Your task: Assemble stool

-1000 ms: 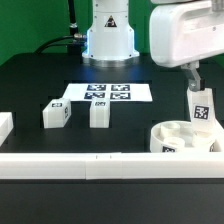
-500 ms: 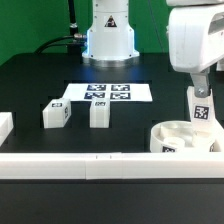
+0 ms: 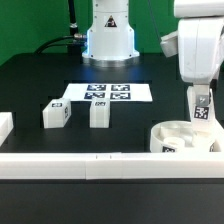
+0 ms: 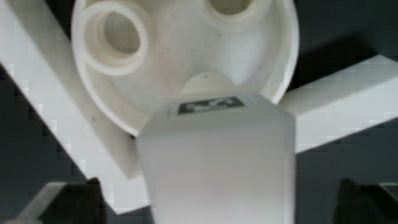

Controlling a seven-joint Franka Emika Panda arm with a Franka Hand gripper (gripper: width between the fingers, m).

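While the open tool (image 3: 199, 92) surrounds a leg (image 3: 201, 110) upright over the seat (image 3: 180, 138) at the exterior view's lower right, a second leg (image 3: 55, 114) and third leg (image 3: 99, 113) stand left of centre.

White arm (image 3: 198, 40) and hand (image 3: 200, 94), black cable (image 3: 70, 18).

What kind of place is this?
Probably a robot lab workbench: a robot arm stands at a black table with the marker board and two loose white leg blocks.
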